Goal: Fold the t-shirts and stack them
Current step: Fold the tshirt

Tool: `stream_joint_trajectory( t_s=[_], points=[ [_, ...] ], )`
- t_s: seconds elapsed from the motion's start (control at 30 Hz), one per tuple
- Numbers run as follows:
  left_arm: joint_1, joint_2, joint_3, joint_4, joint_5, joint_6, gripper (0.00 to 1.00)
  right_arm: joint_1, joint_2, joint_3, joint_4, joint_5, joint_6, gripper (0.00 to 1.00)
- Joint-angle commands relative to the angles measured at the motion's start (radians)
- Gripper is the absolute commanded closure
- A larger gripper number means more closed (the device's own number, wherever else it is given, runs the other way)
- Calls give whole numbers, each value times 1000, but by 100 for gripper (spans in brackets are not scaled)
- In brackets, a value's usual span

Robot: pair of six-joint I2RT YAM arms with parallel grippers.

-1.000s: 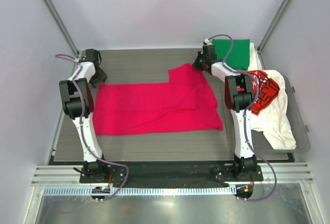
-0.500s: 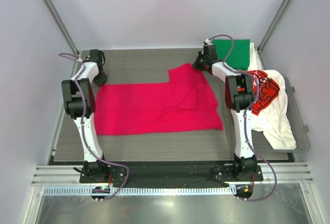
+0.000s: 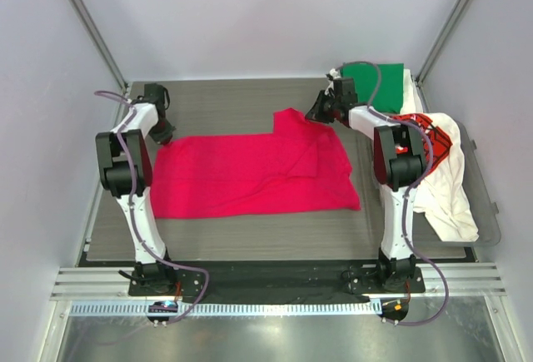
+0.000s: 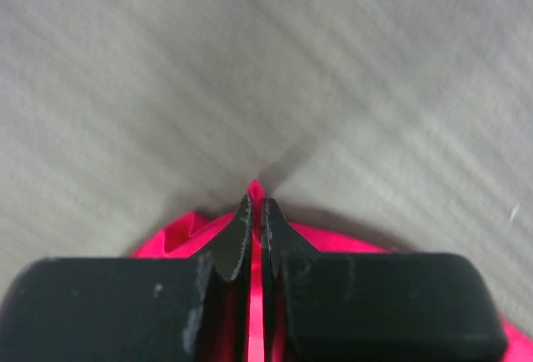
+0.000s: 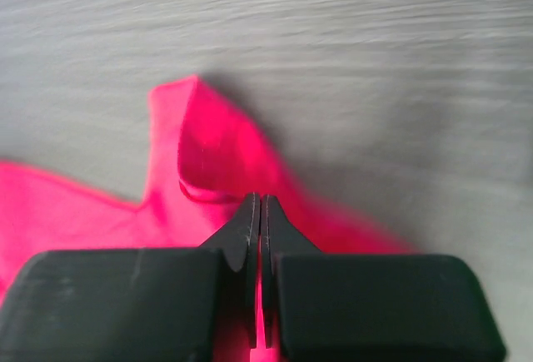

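A magenta-red t-shirt (image 3: pixel 250 175) lies spread flat across the middle of the table. My left gripper (image 3: pixel 161 134) is at its far left corner, shut on a pinch of the red cloth (image 4: pixel 256 189), which pokes out past the fingertips (image 4: pixel 243 212). My right gripper (image 3: pixel 316 114) is at the shirt's far right part, shut on the red cloth (image 5: pixel 216 154), which shows in the slit between the fingers. A folded green t-shirt (image 3: pixel 375 86) lies at the back right. A white t-shirt with red-black print (image 3: pixel 429 150) is heaped at the right.
The white shirt and paler cloth (image 3: pixel 450 204) rest on a grey tray (image 3: pixel 490 212) along the right side. Slanted frame posts (image 3: pixel 87 25) and white walls close in the table at the back and sides. Bare grey table (image 3: pixel 225 104) shows behind the red shirt.
My left gripper has closed on the shirt's far left corner. My right gripper, shut throughout, has shifted slightly toward the near side with the shirt's far edge.
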Motion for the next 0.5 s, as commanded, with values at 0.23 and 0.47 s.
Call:
stream_joint_trajectory(
  t_s=[0.23,0.47],
  points=[
    [-3,-224,-130,-23,53,-24,100,38,-380,-213,-63,-43,-91,99],
    [-2,-330,-251,-17,51,3,100,39,-576,-394,-106,-24,-76,99]
  ],
)
